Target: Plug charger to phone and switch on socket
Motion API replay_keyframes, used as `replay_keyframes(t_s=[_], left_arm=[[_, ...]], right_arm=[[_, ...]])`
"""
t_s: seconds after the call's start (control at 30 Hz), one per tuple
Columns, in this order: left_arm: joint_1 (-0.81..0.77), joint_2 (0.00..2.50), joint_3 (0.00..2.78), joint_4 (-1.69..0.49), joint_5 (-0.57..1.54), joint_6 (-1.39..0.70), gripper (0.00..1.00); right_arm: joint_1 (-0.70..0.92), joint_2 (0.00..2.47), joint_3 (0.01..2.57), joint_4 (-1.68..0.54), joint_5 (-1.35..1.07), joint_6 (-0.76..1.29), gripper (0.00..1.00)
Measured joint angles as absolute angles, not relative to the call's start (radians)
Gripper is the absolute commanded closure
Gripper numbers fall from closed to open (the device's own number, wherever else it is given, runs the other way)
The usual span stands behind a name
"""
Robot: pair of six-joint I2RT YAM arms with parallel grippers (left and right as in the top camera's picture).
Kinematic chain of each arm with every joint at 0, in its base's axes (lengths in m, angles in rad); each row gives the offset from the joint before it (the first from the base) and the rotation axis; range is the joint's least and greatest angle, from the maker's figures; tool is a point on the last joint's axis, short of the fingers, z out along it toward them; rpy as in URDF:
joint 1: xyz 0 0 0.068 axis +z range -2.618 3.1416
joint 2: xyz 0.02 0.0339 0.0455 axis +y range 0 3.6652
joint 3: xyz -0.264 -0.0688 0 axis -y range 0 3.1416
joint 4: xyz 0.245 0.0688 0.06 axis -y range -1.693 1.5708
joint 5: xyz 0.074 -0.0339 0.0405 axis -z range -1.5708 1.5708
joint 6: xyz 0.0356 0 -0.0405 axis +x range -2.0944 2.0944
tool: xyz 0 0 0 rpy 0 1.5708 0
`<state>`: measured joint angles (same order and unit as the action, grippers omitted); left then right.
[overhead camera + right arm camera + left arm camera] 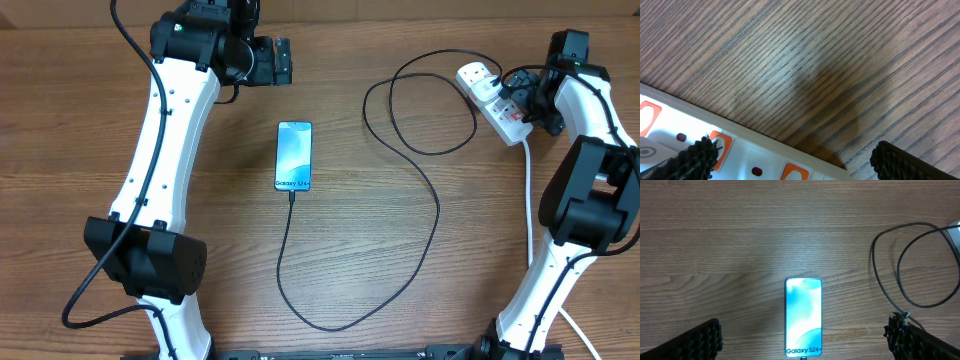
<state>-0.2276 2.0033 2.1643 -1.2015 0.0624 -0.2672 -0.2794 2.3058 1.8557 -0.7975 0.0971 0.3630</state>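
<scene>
Phone point(294, 156) lies flat mid-table, screen lit, long axis 12 to 6 o'clock. Charger point(434, 205) cable runs from the phone's 6 o'clock edge, swings down, then up round the 3 o'clock side and coils toward the socket point(490, 100), which sits at about 2 o'clock from the phone. The connector looks seated in the phone's bottom port in the overhead view, but it is small, so that is only a judgement. The white plug point(476, 74) sits on the socket's 10 o'clock end, apparently plugged in.

Left gripper point(283, 62) hangs at 12 o'clock of the phone, apart from it, jaws wide and holding nothing; the left wrist view shows the fingers point(699, 341) spread either side. Right gripper point(522, 100) is right over the socket, fingers point(692, 161) spread and gripping nothing, with the orange-red switches point(716, 142) just below.

Progress: the plugging part looks done. Switching on is probably what is left; cannot tell from these views whether any switch is already pressed
</scene>
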Motion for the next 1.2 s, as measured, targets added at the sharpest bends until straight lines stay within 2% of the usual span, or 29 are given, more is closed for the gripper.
replay_keyframes(t_s=[1.2], left_arm=[[-0.227, 2.003, 2.164, -1.201, 0.062, -0.267, 0.00]], right_arm=[[-0.287, 2.318, 1.859, -0.803, 0.052, 0.366, 0.00]])
